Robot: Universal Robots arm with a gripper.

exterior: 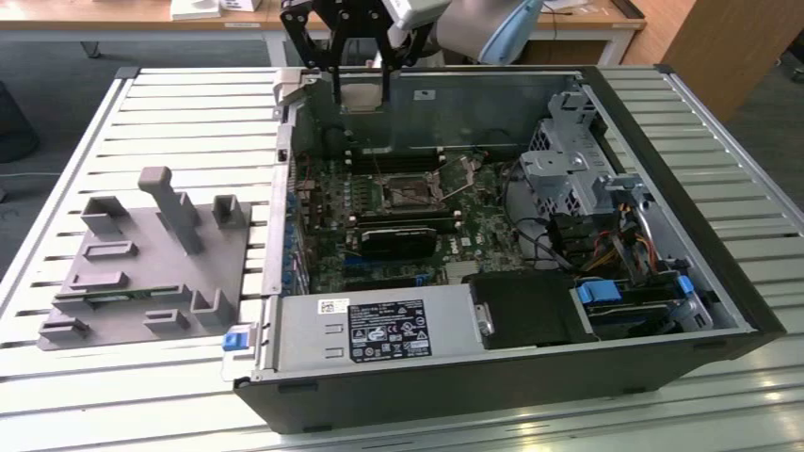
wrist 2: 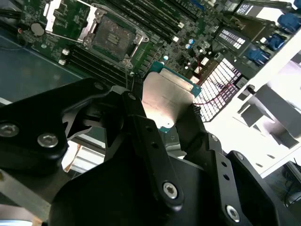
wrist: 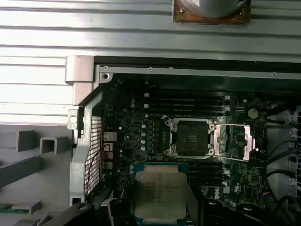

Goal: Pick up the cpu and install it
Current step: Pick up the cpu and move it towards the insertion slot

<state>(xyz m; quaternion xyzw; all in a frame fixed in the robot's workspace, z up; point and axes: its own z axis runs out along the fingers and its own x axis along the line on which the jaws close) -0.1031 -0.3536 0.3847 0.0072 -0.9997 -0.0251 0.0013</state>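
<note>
No words can be read. The sticker (exterior: pixel 387 331) on the grey box (exterior: pixel 305 356) (6 o'clock, exterior view) has print too small.

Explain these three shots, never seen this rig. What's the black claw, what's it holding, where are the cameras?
One robot arm ends in a black two-finger gripper. The exterior view, from off the arm, shows a slatted metal table carrying an open computer case on its side and a grey plastic holder. Both wrist views come from cameras riding on the arm, looking past the fingers. The gripper is shut on the cpu, a flat silver chip, held in the air over the case. The socket on the motherboard sits open and empty; the cpu is not in it yet.
</note>
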